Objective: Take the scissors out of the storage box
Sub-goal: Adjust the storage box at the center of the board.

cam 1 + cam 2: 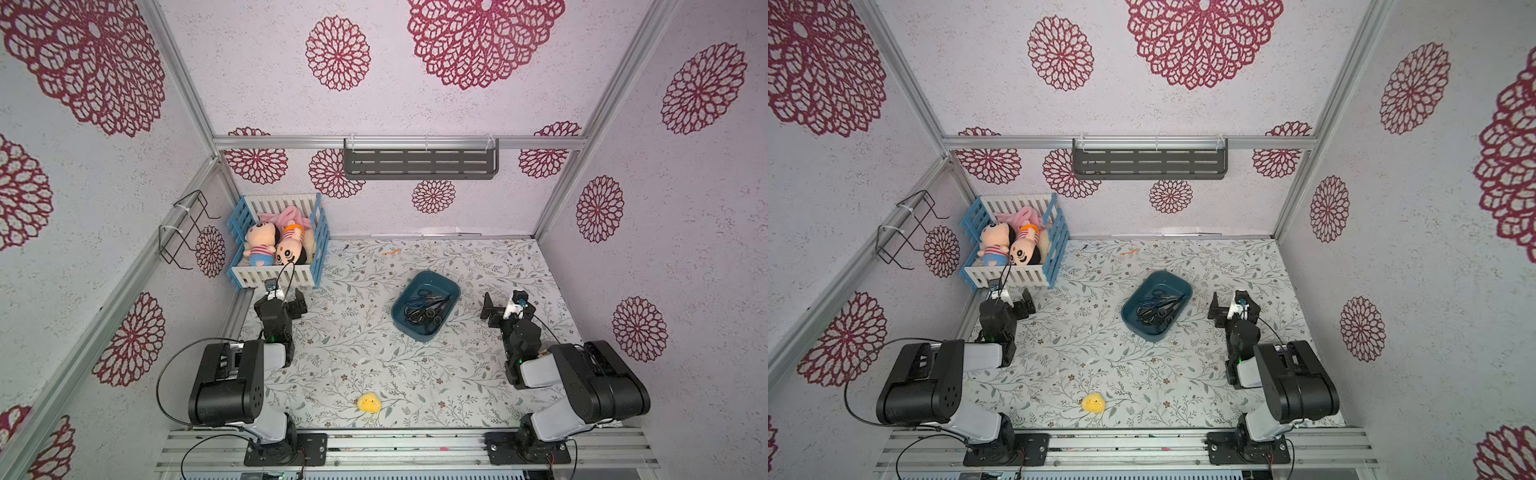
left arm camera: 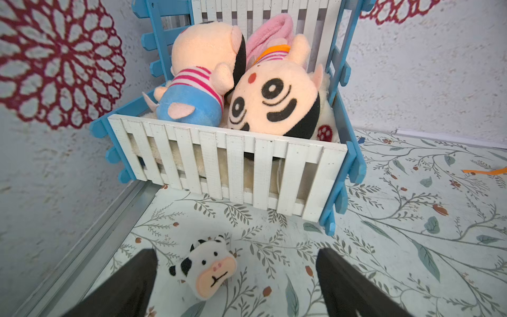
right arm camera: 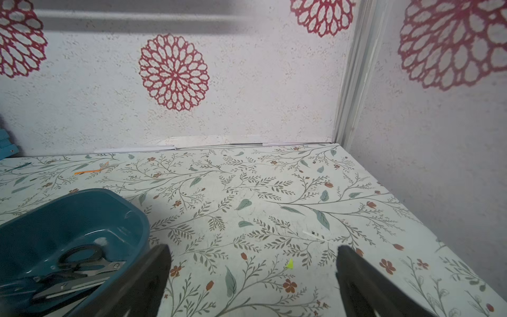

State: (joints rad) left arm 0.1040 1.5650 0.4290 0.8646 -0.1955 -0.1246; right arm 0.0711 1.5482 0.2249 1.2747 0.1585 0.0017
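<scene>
- The storage box (image 1: 440, 286) (image 1: 1170, 285) sits on the floral surface (image 1: 353, 357), between the two arms and nearer the right one.
- In both top views its long axis runs on a diagonal, with the far end toward the right arm's side and the near end toward the left arm's side.
- The scissors (image 1: 426, 309) (image 1: 1158, 311) lie in a crossed heap inside the box, flat on its floor.
- Most of them follow the box's diagonal, with black loops bunched toward its near end. The right wrist view shows one pair (image 3: 82, 270) with its loop at the opposite end. Which way each of the others points is too small to tell.
- The right claw (image 3: 253, 248) is spread wide and holds nothing. It is just beside the box, over bare surface.
- The left claw (image 2: 236, 252) is also spread wide and empty, and faces the slatted crate (image 1: 276, 272). A small cow plush (image 2: 210, 270) lies on the surface below its fingers.
</scene>
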